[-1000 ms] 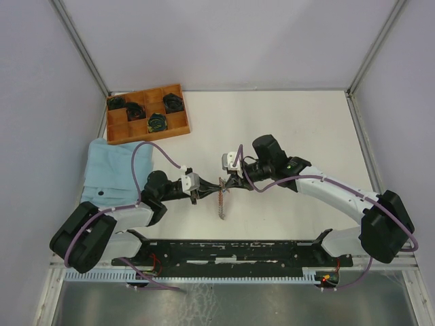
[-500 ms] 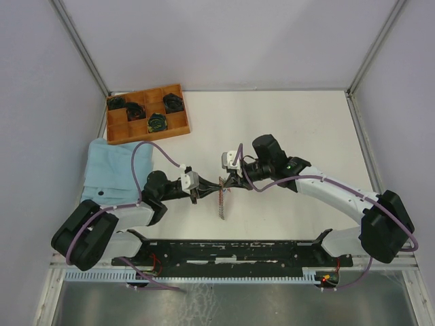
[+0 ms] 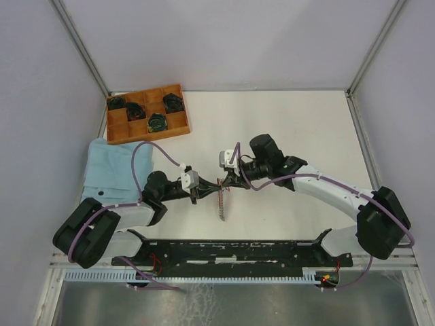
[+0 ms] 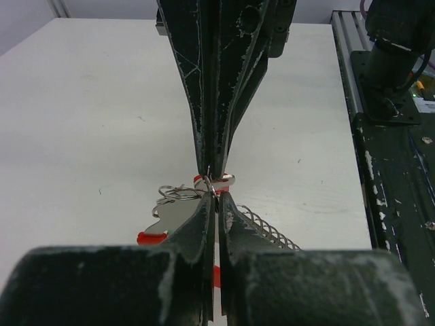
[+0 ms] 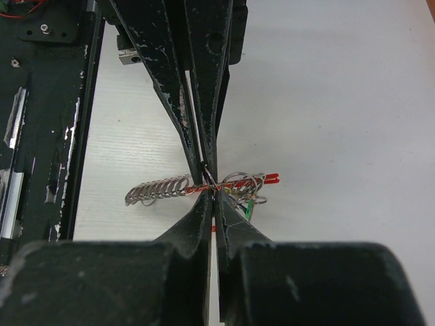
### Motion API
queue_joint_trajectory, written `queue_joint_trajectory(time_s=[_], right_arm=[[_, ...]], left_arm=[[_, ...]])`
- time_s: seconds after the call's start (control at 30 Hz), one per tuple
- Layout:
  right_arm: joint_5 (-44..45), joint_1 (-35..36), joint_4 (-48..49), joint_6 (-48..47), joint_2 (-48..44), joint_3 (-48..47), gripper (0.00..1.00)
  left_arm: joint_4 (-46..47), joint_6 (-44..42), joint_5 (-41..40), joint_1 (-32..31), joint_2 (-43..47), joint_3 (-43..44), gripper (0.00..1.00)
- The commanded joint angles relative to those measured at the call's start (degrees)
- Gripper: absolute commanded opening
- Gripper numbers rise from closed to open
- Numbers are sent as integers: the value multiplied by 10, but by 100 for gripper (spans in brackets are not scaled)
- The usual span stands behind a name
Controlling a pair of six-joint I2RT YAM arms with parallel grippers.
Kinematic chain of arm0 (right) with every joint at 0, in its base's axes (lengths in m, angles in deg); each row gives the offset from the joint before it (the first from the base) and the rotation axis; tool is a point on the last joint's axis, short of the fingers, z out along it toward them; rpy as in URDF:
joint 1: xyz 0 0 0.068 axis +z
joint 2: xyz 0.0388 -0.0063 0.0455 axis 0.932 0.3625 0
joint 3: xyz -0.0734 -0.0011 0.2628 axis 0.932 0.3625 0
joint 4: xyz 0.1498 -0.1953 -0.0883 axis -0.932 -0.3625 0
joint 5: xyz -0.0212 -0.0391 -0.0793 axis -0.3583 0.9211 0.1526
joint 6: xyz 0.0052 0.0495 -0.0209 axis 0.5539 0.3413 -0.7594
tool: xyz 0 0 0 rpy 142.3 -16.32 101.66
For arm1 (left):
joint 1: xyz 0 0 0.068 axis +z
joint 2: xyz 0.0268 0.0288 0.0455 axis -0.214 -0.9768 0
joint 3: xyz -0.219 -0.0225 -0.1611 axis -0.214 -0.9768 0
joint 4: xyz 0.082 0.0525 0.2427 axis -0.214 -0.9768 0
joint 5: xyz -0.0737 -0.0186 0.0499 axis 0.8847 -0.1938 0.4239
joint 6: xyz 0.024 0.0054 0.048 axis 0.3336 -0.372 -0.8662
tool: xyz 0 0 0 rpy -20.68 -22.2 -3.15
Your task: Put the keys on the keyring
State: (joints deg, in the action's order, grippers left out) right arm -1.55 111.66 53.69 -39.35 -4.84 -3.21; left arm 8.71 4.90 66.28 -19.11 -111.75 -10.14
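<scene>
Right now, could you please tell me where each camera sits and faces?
Top: above and behind the arms, looking down at the table; both arms show.
Left wrist: on the left arm, looking past the left end effector at the right end effector.
Right wrist: the reverse.
Both wrist views share the keyring between the tips.

Left tool (image 4: 216,198), right tool (image 5: 213,193): closed, tip-to-tip

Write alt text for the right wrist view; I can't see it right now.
The right gripper from below and the left gripper from above meet tip to tip, both shut on a small metal keyring with a red strap against the white table. Its silver-grey chain trails left; a green key head shows just right of the tips.
</scene>
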Motion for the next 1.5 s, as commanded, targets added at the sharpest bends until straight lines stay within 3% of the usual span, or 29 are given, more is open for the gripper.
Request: queue_joint_trajectory(time_s=[0.0,0.33,0.57,1.23,1.47], right_arm=[[-25,26,41,-8,-3,-34,9],[2,22,-15,-31,-46,-29,23],[42,10,6,-5,-85,4,31],[58,-5,37,-7,-68,28,32],[32,-6,30,-17,-46,15,27]], left_arm=[[88,25,-14,-9,6,7,3],[89,28,-45,-1,9,-2,3],[89,28,-42,1,11,-3,3],[94,33,-15,0,11,2,3],[92,34,-10,1,10,4,3]])
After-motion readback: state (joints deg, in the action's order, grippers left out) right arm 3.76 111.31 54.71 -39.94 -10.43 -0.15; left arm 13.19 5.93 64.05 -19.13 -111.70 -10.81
